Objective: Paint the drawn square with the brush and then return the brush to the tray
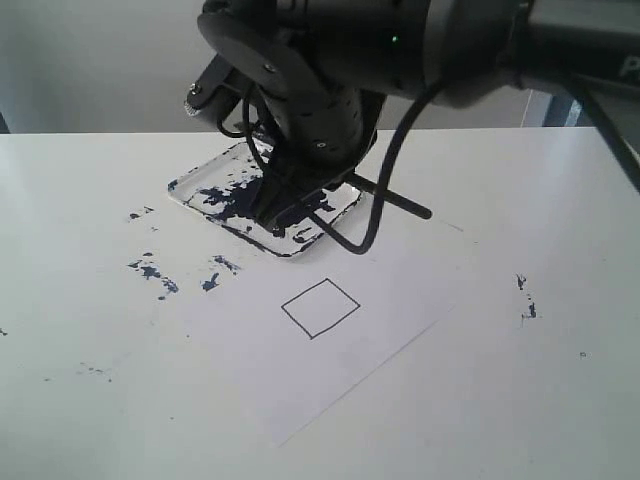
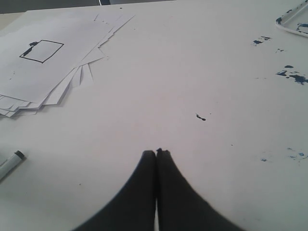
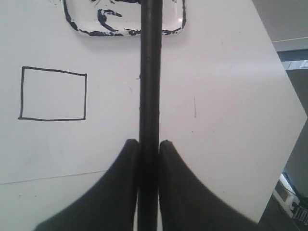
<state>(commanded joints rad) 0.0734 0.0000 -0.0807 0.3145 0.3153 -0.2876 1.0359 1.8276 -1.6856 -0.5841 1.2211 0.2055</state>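
The left gripper, a pair of black tapering fingers, is pressed closed with nothing between them, well apart from a fanned stack of white paper sheets on the plain white tabletop; the stack's top sheet bears a thin black-line square outline with a small dark blot at one corner; a white marker pen with a black tip lies near the stack's fanned edge; far across the table from the stack sits one corner of a clear rounded tray smeared dark blue; dark blue paint splatters lie between stack and tray, nearer the tray.
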